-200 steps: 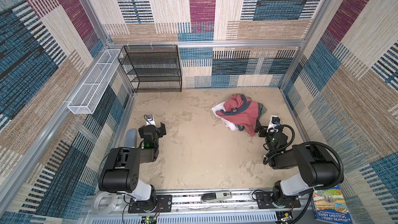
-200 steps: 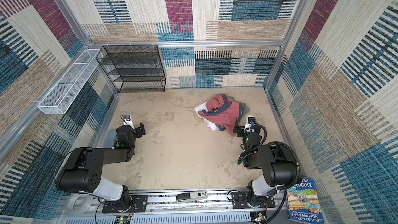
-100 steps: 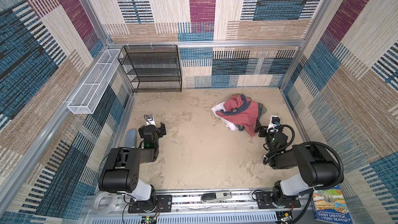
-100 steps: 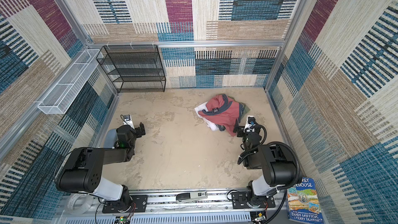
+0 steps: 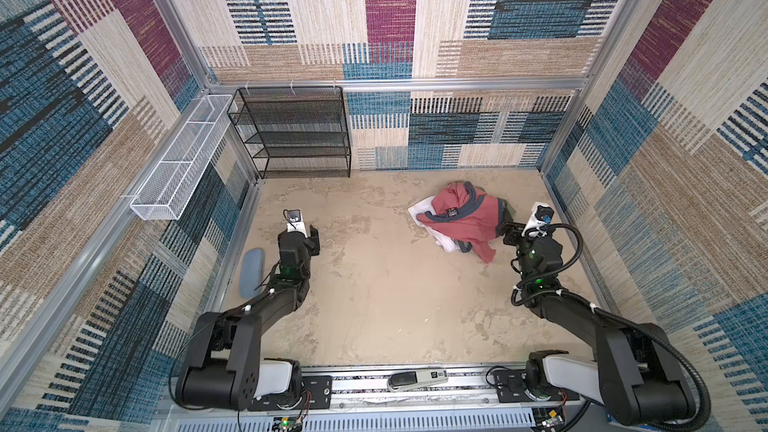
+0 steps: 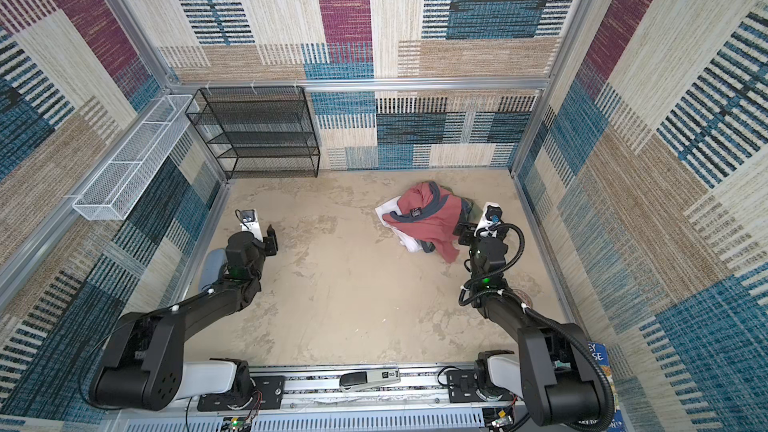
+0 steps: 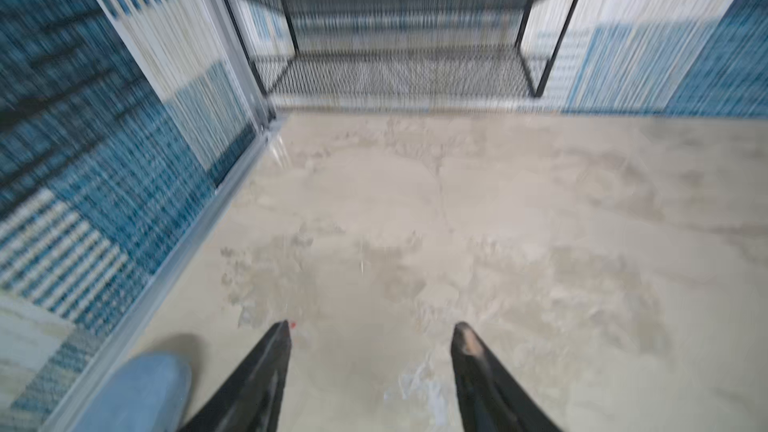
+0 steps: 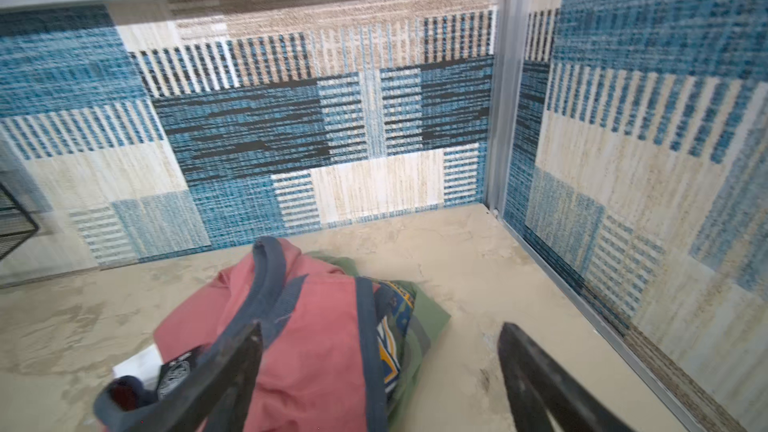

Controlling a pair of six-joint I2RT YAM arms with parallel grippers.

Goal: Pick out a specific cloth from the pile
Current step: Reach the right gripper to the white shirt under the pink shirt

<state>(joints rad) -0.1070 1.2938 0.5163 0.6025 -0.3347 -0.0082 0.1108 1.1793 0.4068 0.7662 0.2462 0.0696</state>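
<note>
Nothing grasped yet. White cloth at bottom of pile, under salmon-red garment, far right of tabletop. Right jaws spread, empty, just beside pile. Left jaws spread, empty, well apart. Remaining: grip white edge, pull free.

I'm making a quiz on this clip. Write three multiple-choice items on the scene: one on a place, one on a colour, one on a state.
1. Where is the pile?
A. beside the right gripper
B. on the shelf
C. in the basket

2. What colour is its top garment?
A. white
B. salmon-red
C. black

3. The left gripper has its jaws:
A. shut on cloth
B. hidden
C. apart, empty

Answers:
1 A: a top view shows the pile on the floor by that gripper.
2 B: red fabric covers most of the heap.
3 C: the left wrist view shows the jaws apart over bare floor.
</note>
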